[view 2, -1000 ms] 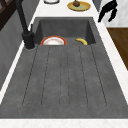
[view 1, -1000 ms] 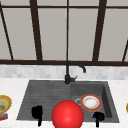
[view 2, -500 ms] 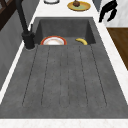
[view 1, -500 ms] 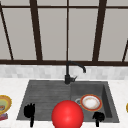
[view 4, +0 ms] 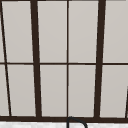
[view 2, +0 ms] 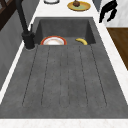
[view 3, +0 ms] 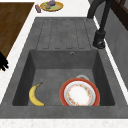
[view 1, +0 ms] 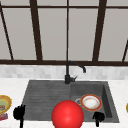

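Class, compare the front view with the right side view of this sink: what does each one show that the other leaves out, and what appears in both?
Front view alone: a red ball low in the picture, in front of the sink, the window panes behind the tap, and the left hand at the sink's left front edge.

Right side view alone: a banana lying on the basin floor.

Both: the red-rimmed plate in the basin, the black tap, the grey sink, and the yellow dish on the counter.

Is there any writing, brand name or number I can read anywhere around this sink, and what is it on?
None can be read.
The plate in the sink basin has a speckled rim pattern, not letters.
The small red item beside the yellow dish on the counter is too blurred to tell whether it bears a label.
The banana and faucet bear nothing.
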`<action>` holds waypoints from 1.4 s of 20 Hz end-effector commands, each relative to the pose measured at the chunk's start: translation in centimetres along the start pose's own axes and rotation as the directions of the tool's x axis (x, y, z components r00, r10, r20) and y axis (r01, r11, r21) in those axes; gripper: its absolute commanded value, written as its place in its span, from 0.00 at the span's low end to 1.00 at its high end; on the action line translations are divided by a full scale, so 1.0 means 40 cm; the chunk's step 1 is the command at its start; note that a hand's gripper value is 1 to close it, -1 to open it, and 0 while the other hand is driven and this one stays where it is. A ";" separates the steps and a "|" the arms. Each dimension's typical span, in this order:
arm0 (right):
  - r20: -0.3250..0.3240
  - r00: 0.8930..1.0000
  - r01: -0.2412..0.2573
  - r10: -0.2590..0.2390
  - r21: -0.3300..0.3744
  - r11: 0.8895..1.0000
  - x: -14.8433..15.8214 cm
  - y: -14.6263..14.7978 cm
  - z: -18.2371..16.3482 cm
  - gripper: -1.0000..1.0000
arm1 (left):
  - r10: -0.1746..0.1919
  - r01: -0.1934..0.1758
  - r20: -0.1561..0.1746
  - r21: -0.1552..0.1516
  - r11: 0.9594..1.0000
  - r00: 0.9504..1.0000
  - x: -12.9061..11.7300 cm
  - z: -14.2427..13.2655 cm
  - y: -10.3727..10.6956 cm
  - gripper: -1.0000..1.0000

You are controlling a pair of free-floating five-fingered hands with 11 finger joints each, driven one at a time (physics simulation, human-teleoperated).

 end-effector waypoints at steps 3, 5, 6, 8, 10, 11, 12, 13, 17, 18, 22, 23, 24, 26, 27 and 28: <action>0.000 1.000 0.000 0.000 0.000 1.000 0.000 0.000 0.000 0.50 | 0.042 -0.042 -0.021 0.004 0.999 0.999 -0.019 0.114 -0.013 0.00; 0.000 1.000 0.000 0.000 0.000 1.000 0.000 0.000 0.000 0.50 | 0.059 -0.059 -0.020 -0.007 0.998 0.998 -0.027 0.152 -0.016 0.00; 0.000 1.000 0.000 0.000 0.000 1.000 0.000 0.000 0.000 0.50 | 0.064 -0.064 -0.020 -0.010 0.998 0.998 -0.035 0.170 -0.019 0.00; 0.000 1.000 0.000 0.000 0.000 1.000 0.000 0.000 0.000 0.50 | 0.078 -0.078 -0.007 -0.018 0.997 0.997 -0.048 0.211 -0.025 0.00; 0.000 1.000 0.000 0.000 0.000 1.000 0.000 0.000 0.000 0.50 | 0.092 -0.092 -0.008 -0.021 0.996 0.996 -0.062 0.250 -0.033 0.00; 0.000 1.000 0.000 0.000 0.000 1.000 0.000 0.000 0.000 0.50 | 0.100 -0.101 -0.009 -0.023 0.995 0.995 -0.068 0.270 -0.037 0.00; 0.000 1.000 0.000 0.000 0.000 1.000 0.000 0.000 0.000 0.50 | 0.116 -0.116 -0.010 -0.027 0.993 0.993 -0.074 0.289 -0.043 0.00; 0.000 1.000 0.000 0.000 0.000 1.000 0.000 0.000 0.000 0.50 | 0.130 -0.131 -0.011 -0.030 0.991 0.991 -0.074 0.303 -0.032 0.00; 0.000 1.000 0.001 -0.001 0.000 1.000 0.000 0.000 0.000 0.50 | 0.212 -0.212 -0.018 -0.049 0.976 0.977 -0.091 0.372 -0.032 0.00; 0.000 1.000 0.001 -0.001 0.000 1.000 0.000 0.000 0.000 0.50 | 0.232 -0.233 -0.019 -0.054 0.971 0.973 -0.095 0.389 -0.032 0.00; 0.000 1.000 0.001 -0.001 0.000 1.000 0.000 0.000 0.000 0.50 | 0.307 -0.308 -0.027 -0.072 0.949 0.951 -0.123 0.436 -0.026 0.00; 0.000 1.000 0.001 -0.001 0.000 1.000 0.000 0.000 0.000 0.50 | 0.316 -0.317 -0.026 -0.076 0.945 0.948 -0.143 0.439 -0.028 0.00; 0.000 1.000 0.001 -0.001 0.000 1.000 0.000 0.000 0.000 0.50 | 0.323 -0.325 -0.028 -0.075 0.943 0.946 -0.168 0.433 -0.028 0.00; 0.000 1.000 0.001 -0.001 0.000 1.000 0.000 0.000 0.000 0.50 | 0.345 -0.346 -0.026 -0.078 0.935 0.938 -0.198 0.419 -0.032 0.00; 0.000 1.000 0.001 -0.001 0.000 1.000 0.000 0.000 0.000 0.50 | 0.356 -0.357 -0.031 -0.085 0.930 0.934 -0.213 0.419 -0.034 0.00; 0.000 1.000 0.001 -0.001 0.000 1.000 0.000 0.000 0.000 0.50 | 0.363 -0.365 -0.034 -0.090 0.927 0.931 -0.230 0.417 -0.038 0.00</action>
